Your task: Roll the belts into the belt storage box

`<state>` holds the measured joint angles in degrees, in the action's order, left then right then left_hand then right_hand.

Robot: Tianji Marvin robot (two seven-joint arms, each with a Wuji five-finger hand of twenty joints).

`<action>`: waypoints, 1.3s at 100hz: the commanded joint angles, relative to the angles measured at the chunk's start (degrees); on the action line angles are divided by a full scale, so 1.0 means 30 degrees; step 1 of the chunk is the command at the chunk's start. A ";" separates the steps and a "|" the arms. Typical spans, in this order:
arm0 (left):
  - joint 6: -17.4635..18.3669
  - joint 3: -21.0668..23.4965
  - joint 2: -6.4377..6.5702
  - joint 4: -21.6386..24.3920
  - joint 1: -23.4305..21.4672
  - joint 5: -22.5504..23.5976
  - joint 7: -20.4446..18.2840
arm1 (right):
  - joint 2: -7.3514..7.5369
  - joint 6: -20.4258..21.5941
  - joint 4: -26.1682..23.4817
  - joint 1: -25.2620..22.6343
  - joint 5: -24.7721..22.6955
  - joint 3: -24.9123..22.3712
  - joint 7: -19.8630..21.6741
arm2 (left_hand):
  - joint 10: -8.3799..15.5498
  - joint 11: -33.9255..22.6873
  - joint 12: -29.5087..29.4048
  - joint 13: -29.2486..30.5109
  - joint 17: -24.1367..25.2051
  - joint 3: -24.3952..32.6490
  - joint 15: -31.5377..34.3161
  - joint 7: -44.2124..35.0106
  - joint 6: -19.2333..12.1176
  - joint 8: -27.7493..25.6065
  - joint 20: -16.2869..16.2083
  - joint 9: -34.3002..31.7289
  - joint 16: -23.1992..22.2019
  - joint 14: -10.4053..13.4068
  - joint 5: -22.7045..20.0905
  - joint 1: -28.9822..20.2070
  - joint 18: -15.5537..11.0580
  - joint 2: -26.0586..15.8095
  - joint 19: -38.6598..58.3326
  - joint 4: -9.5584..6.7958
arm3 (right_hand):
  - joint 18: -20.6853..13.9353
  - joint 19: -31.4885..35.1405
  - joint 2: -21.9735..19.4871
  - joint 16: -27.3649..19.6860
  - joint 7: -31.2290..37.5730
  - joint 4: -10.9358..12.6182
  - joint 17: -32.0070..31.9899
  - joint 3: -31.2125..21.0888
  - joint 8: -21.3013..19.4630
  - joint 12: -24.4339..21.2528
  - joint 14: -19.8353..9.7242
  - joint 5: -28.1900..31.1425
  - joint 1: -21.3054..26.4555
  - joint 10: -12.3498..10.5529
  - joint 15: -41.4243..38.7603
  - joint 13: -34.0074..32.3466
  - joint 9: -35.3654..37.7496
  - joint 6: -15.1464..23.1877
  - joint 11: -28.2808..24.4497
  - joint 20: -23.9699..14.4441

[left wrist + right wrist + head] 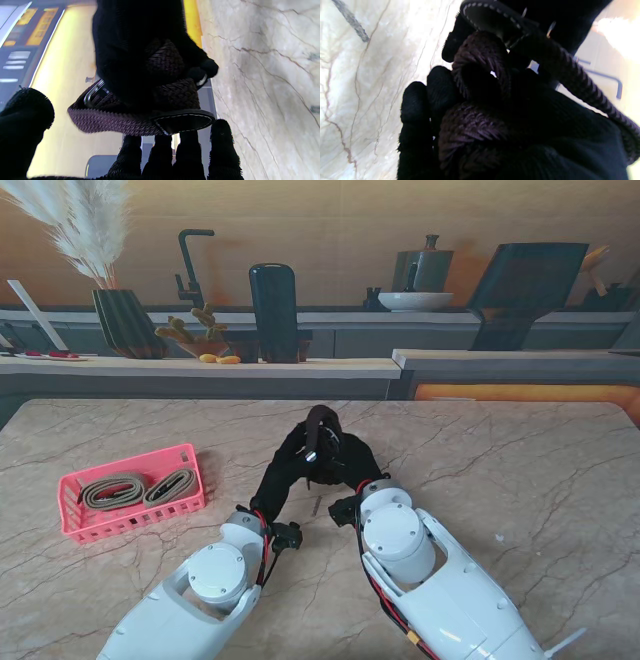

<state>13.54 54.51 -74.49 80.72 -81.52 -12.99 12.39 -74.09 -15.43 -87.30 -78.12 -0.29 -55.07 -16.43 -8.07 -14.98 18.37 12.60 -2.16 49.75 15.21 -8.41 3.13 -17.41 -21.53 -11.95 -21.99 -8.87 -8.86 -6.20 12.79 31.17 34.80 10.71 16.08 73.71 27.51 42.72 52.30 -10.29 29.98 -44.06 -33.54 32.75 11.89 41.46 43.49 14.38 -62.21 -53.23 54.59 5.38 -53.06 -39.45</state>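
Observation:
A dark brown woven belt is held partly coiled above the table's middle, between both black-gloved hands. My right hand is shut on the coil. In the left wrist view this same hand covers the coil's upper part. The belt's outer loop, its leather tip and its metal buckle hang out of that grip. My left hand is open: its fingertips touch the loop's edge and its thumb stays apart. The pink storage basket at the left holds two rolled beige belts.
The marble table ends at a far edge, with a counter behind it bearing a vase, a dark block and a bowl. A small flat grey streak marks the table top just nearer to me than the hands.

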 commanded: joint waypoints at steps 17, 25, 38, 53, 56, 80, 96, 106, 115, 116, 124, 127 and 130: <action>0.0199 -0.0318 0.0314 -0.0643 0.0287 0.2357 0.0369 | 0.0946 0.0236 -0.0097 0.0718 -0.2306 0.1004 0.2934 | -0.0623 0.2110 -0.1323 -0.1260 0.0604 -0.1222 -0.0321 0.2774 0.0670 0.1143 0.0428 0.0841 0.0528 -0.0415 0.0442 -0.1477 0.0022 0.0988 -0.1068 0.0286 | -0.0108 0.0998 -0.2042 0.0777 0.1266 0.0966 0.0354 -0.2816 -0.0174 0.1080 -0.0780 0.0984 0.1663 0.0693 -0.1382 -0.0712 0.0987 0.1291 -0.1913 -0.0562; 0.0148 -0.0478 0.0294 -0.0754 0.0373 0.2731 0.0526 | 0.1272 0.0559 0.0011 0.1023 -0.2972 0.1490 0.3923 | -0.0797 0.2873 -0.1565 -0.1445 0.0630 -0.1722 -0.0185 0.3274 0.0881 0.1661 0.0431 0.1100 0.0538 -0.0596 0.0426 -0.1952 0.0020 0.0745 -0.1039 0.0138 | -0.0085 0.0997 -0.2023 0.0840 0.1195 0.1037 0.0311 -0.2857 -0.0238 0.1198 -0.0747 0.1038 0.1633 0.0757 -0.1445 -0.0671 0.0949 0.1269 -0.1929 -0.0572; -0.0063 -0.0571 0.0268 -0.0599 0.0277 0.2290 0.0374 | 0.1522 0.1030 0.0280 0.1486 -0.3966 0.2234 0.4571 | -0.0266 0.2991 -0.0788 -0.1480 0.0774 -0.4483 -0.0033 0.3051 -0.0065 0.2009 0.0521 0.1197 0.0569 -0.0400 0.0391 -0.4710 -0.0381 -0.0316 -0.0947 -0.1015 | -0.0086 0.0996 -0.2066 0.0863 0.1078 0.1066 0.0311 -0.2818 -0.0315 0.1288 -0.0819 0.0974 0.1607 0.0650 -0.1423 -0.0655 0.0918 0.1248 -0.1895 -0.0579; -0.0125 -0.0821 0.0064 -0.0514 0.0186 0.1853 0.0731 | 0.1411 0.1256 0.0571 0.1801 -0.4131 0.2752 0.4412 | 0.0215 -0.0079 0.0330 -0.0836 0.0688 -0.8258 0.0944 0.0410 -0.0203 -0.1776 0.0283 0.0345 0.0064 0.0268 0.0398 -0.8639 -0.1075 -0.4606 0.0357 -0.2538 | -0.0137 0.0988 -0.2092 0.0866 0.0942 0.1075 0.0356 -0.2761 -0.0353 0.1356 -0.0867 0.0810 0.1613 0.0599 -0.1354 -0.0642 0.0839 0.1121 -0.1816 -0.0575; -0.0197 -0.0845 0.0014 -0.0416 0.0122 0.1771 0.0886 | 0.1386 0.1296 0.0618 0.1830 -0.4136 0.2810 0.4363 | 0.0405 -0.0954 0.0426 -0.0701 0.0677 -1.0074 0.1218 -0.0895 -0.0246 -0.2195 0.0329 0.0171 0.0001 0.0453 0.0317 -1.0079 -0.1322 -0.6410 0.0844 -0.2717 | -0.0153 0.0961 -0.2104 0.0861 0.0924 0.1077 0.0323 -0.2738 -0.0360 0.1358 -0.0874 0.0767 0.1611 0.0560 -0.1326 -0.0619 0.0821 0.1152 -0.1790 -0.0566; -0.0139 -0.0731 -0.0116 0.0185 -0.0300 0.0907 0.1249 | 0.1289 0.1650 0.1010 0.1908 -0.4007 0.3131 0.4229 | 0.1692 -0.2953 0.0703 0.0387 0.0564 -1.6438 0.2260 -0.9892 -0.1494 -0.3278 0.0098 -0.2447 -0.0347 0.1169 -0.2036 -1.5631 -0.1660 -1.1122 0.2319 -0.2659 | -0.0187 0.0527 -0.1779 0.0464 0.0748 0.1130 0.0158 -0.2539 0.0440 0.0744 -0.0712 0.0401 0.1593 0.0247 -0.0359 -0.0409 0.0881 0.0987 -0.0892 -0.0345; -0.0418 -0.0529 -0.0146 0.0708 -0.0583 0.0549 0.1486 | 0.1323 0.1726 0.1131 0.1922 -0.4103 0.3202 0.4333 | 0.1836 -0.3902 0.1088 0.1831 0.0051 -1.7270 0.3231 -1.4172 -0.1927 -0.3939 -0.0368 -0.5951 -0.0671 0.1045 -0.5202 -2.0707 -0.1278 -1.0464 0.3277 -0.2067 | -0.0243 -0.0090 -0.0128 -0.0028 0.1098 0.1203 -0.0114 -0.2291 0.1849 -0.0158 -0.0641 -0.0589 0.0918 -0.0031 0.0748 -0.0058 0.0617 0.0293 -0.0134 -0.0008; -0.0596 -0.0325 -0.0143 0.1095 -0.0795 0.0280 0.1604 | 0.1366 0.1722 0.1048 0.1749 -0.4094 0.3053 0.4322 | 0.1664 -0.4096 0.1221 0.2623 -0.0318 -1.7169 0.3573 -1.6354 -0.1545 -0.5337 -0.0566 -0.6522 -0.0693 0.0992 -0.4612 -2.2048 -0.1013 -1.0436 0.3676 -0.2239 | 0.0121 -0.1362 0.1635 -0.0703 0.0433 0.1300 -0.1000 -0.2001 0.2643 -0.0743 -0.0516 -0.1990 -0.0615 -0.0142 0.2583 0.1129 -0.0716 -0.0692 0.1033 0.0445; -0.0628 -0.0068 -0.0108 0.1369 -0.0962 0.0094 0.1646 | 0.1552 0.1687 0.0805 0.1517 -0.4338 0.2847 0.4613 | 0.1414 -0.4197 0.1266 0.3099 -0.0513 -1.7230 0.3737 -1.7304 -0.1185 -0.6667 -0.0648 -0.6866 -0.0680 0.0762 -0.4217 -2.2540 -0.0819 -1.0499 0.3826 -0.2252 | 0.0533 -0.3069 0.2163 -0.1334 -0.3291 0.1577 -0.2028 -0.2736 0.0955 -0.1236 -0.0417 -0.1917 -0.3561 -0.0226 0.4709 0.2416 -0.2219 -0.1763 0.2486 0.0753; -0.0630 -0.0034 -0.0105 0.1401 -0.0983 0.0073 0.1657 | 0.1573 0.1677 0.0773 0.1487 -0.4359 0.2820 0.4651 | 0.1381 -0.4212 0.1273 0.3147 -0.0529 -1.7241 0.3760 -1.7338 -0.1156 -0.6763 -0.0654 -0.6902 -0.0684 0.0728 -0.4219 -2.2556 -0.0790 -1.0502 0.3838 -0.2249 | 0.0560 -0.3231 0.2140 -0.1374 -0.4043 0.1930 -0.2142 -0.2764 0.0254 -0.1301 -0.0408 -0.1846 -0.3878 -0.0221 0.4902 0.2563 -0.2422 -0.1904 0.2640 0.0734; -0.0574 0.0227 -0.0095 0.1602 -0.1133 -0.0006 0.1819 | 0.1743 0.1605 0.0522 0.1247 -0.4515 0.2584 0.4954 | 0.1242 -0.4329 0.1339 0.3353 -0.0627 -1.7267 0.3894 -1.7373 -0.0993 -0.7134 -0.0697 -0.7102 -0.0729 0.0646 -0.4266 -2.2586 -0.0636 -1.0457 0.3918 -0.2242 | 0.0721 -0.4499 0.2785 -0.1932 -0.5868 0.2046 -0.3113 -0.2414 -0.0528 -0.1725 -0.0271 -0.2642 -0.5343 -0.0082 0.6483 0.3867 -0.3869 -0.2518 0.3714 0.1007; -0.0510 0.0308 -0.0101 0.1625 -0.1161 0.0071 0.1947 | 0.1794 0.1598 0.0449 0.1151 -0.4613 0.2497 0.5005 | 0.1215 -0.4379 0.1366 0.3452 -0.0726 -1.7299 0.3968 -1.7358 -0.0946 -0.7202 -0.0725 -0.7173 -0.0761 0.0580 -0.4278 -2.2561 -0.0549 -1.0435 0.3983 -0.2227 | 0.0855 -0.4972 0.2864 -0.2108 -0.6437 0.1881 -0.3422 -0.1738 -0.0515 -0.1869 -0.0137 -0.2934 -0.5524 -0.0036 0.7003 0.4212 -0.4355 -0.2729 0.4071 0.1037; -0.0415 0.0378 -0.0118 0.1625 -0.1175 0.0186 0.2125 | 0.1842 0.1593 0.0382 0.1052 -0.4757 0.2414 0.5024 | 0.1209 -0.4486 0.1426 0.3552 -0.0842 -1.7330 0.4128 -1.7290 -0.0870 -0.7304 -0.0807 -0.7252 -0.0843 0.0530 -0.4360 -2.2498 -0.0443 -1.0361 0.4143 -0.2209 | 0.0990 -0.5497 0.2782 -0.2257 -0.6921 0.1782 -0.3722 -0.0778 -0.0540 -0.1988 -0.0094 -0.3146 -0.5629 0.0010 0.7471 0.4513 -0.4755 -0.2863 0.4373 0.1051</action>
<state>11.35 55.43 -74.17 84.13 -84.80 -13.06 17.87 -68.94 -10.51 -85.79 -73.86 -14.00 -47.83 -1.35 -6.86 -25.00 21.94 19.07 -3.56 -8.91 26.20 -54.95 4.94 -36.53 -22.83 -30.44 -23.39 -8.51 -18.77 -64.28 11.54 8.09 44.73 5.00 17.47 59.69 32.39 37.05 42.35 -5.19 20.48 -51.17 -36.08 28.10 11.73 37.17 30.78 14.29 -42.51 -42.16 42.94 5.83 -42.33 -37.29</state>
